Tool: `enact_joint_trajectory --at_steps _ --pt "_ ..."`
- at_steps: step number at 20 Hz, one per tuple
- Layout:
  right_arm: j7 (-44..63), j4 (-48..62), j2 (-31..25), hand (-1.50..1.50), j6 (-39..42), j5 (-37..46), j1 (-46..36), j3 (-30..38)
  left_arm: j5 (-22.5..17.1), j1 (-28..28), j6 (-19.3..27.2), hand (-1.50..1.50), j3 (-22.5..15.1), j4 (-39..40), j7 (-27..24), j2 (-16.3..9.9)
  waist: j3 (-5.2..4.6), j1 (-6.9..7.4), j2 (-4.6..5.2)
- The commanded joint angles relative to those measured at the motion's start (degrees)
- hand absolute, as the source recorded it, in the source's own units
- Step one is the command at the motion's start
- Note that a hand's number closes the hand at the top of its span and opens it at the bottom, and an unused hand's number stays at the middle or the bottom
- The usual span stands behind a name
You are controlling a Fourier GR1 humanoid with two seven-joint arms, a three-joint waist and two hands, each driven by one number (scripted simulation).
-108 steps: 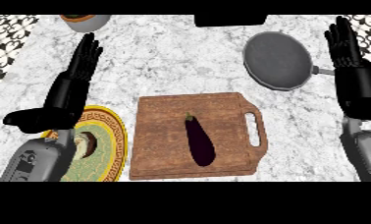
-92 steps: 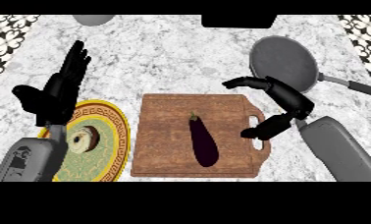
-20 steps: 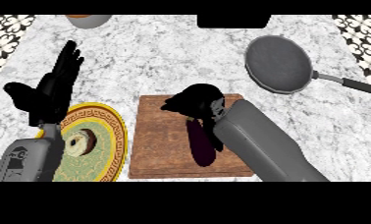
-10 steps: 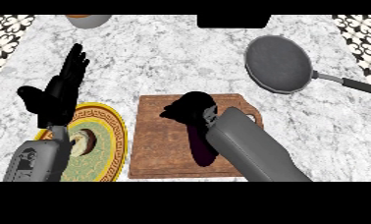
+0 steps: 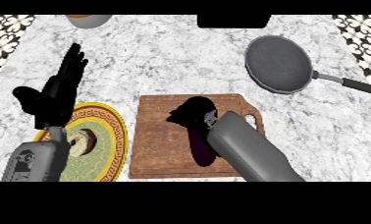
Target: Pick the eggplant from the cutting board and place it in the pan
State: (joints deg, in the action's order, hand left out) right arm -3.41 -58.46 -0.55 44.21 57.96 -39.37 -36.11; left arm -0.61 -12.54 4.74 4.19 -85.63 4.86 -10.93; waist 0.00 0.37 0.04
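The counter (image 5: pixel 167 66) is seen as veined grey-white marble, smooth; the cutting board (image 5: pixel 159 139) is shown as brown grained wood, matt; the pan (image 5: pixel 279 63) appears as dark grey matt metal; a glossy purple skin is shown by the eggplant (image 5: pixel 201 152).

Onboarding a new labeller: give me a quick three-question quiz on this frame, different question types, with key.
1. True or false: the eggplant is already in the pan.
2. Which hand is down over the eggplant on the cutting board? A) left hand B) right hand C) both
3. Fill in: the left hand rests open above the yellow-rimmed ____.

Key:
1. False; it lies on the board and the pan holds nothing.
2. B; the right hand covers the eggplant's upper end.
3. plate
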Motion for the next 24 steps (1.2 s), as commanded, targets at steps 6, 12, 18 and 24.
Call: enact_joint_trajectory --at_steps 6,12,18,24 --pt "-9.32 4.0 0.52 1.5 -2.39 0.83 -0.12 -3.12 -1.23 -0.76 -2.32 0.0 2.26 2.66 -1.92 -1.07 0.0 0.2 0.07" --pt "-9.83 5.41 0.47 1.5 -5.78 2.8 0.16 -4.55 -0.42 -0.74 -1.85 0.0 1.56 0.45 0.07 -0.41 0.0 0.22 0.02" --pt "-9.56 1.37 0.5 1.5 -10.41 4.72 3.73 -1.14 -0.35 -3.48 -1.41 0.0 2.41 5.29 -1.16 0.55 0.0 -0.23 0.0" --pt "20.29 -8.06 0.56 1.5 -23.6 -1.05 13.05 9.87 -0.12 -0.47 -1.17 0.0 2.74 3.19 -0.71 -0.36 0.09 -2.68 -1.33"
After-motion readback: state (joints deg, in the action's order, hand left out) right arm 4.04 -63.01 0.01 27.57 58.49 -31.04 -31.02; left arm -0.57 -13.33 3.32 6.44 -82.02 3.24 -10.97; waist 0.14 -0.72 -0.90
